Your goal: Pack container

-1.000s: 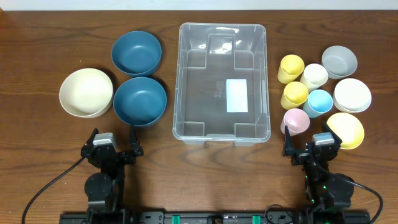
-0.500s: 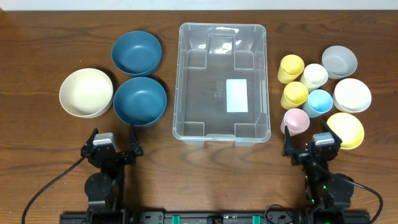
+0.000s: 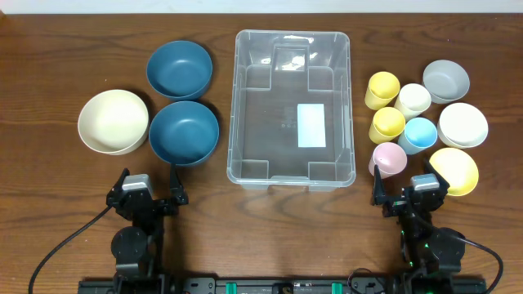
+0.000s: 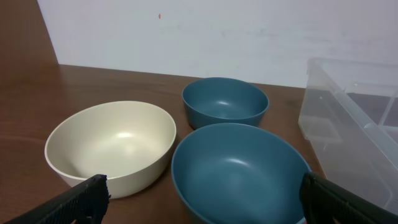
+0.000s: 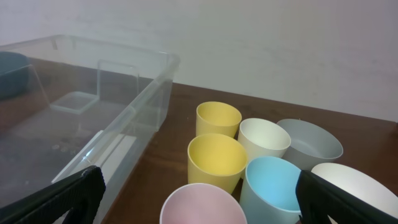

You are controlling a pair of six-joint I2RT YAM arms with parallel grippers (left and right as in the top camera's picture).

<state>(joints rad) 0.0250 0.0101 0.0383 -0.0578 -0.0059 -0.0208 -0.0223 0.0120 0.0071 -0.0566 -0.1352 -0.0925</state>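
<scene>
Tableware flanks the clear container [image 3: 270, 131], which stands mid-table in the overhead view, a white label [image 3: 311, 125] on its base. To its left lie a cream bowl [image 3: 113, 121], a far blue bowl [image 3: 179, 69] and a near blue bowl [image 3: 184, 131]. To its right cluster two yellow cups [image 3: 382, 89], a white cup [image 3: 413, 100], a light blue cup [image 3: 418, 134], a pink cup [image 3: 388, 158], a grey bowl [image 3: 445, 80], a white bowl [image 3: 462, 124] and a yellow bowl [image 3: 454, 170]. The left gripper [image 3: 149, 175] and right gripper [image 3: 406, 173] sit at the near edge, jaws spread wide.

Left wrist view: black fingers [image 4: 81, 202] stand wide apart at the lower corners, with the three bowls ahead and the container's corner at right.

Right wrist view: fingers [image 5: 68, 193] stand equally wide, with the container's wall at left and the cups ahead.
</scene>
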